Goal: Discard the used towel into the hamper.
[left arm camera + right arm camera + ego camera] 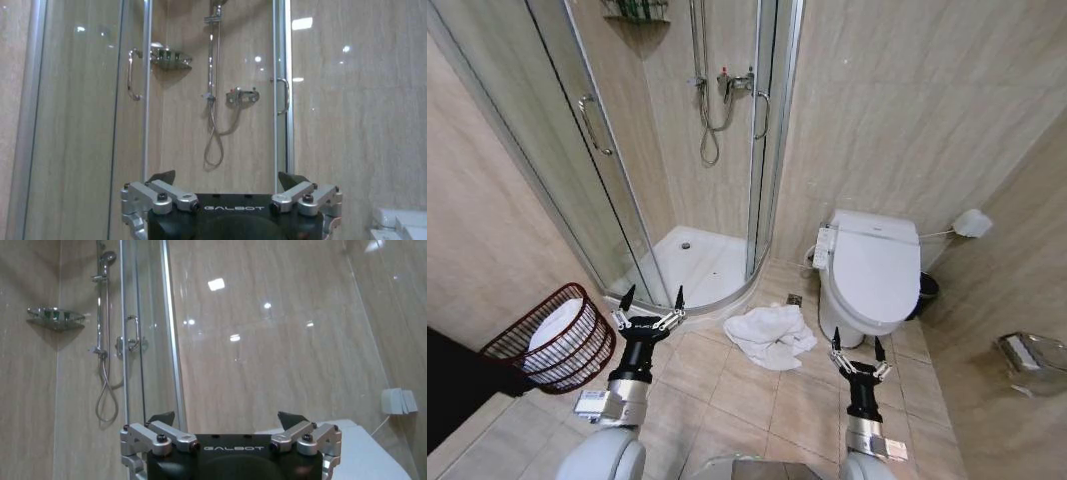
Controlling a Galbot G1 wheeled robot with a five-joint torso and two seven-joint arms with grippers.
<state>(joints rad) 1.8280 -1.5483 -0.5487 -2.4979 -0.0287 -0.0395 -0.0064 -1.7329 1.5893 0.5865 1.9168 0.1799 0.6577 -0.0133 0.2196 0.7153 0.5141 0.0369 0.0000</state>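
Two black tools point up with jaws wide and empty; left of the white toilet, a crumpled white towel lies on the tiled floor, dark red-brown wire hamper far left, left tool beside it, right tool near the toilet

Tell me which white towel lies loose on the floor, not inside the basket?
The crumpled towel on the tiles between the shower and the toilet. The other white cloth sits inside the hamper.

— What's on the floor?
— Beige tiles. A crumpled white towel lies just beside the toilet; the hamper stands well apart from it, near the shower tray.
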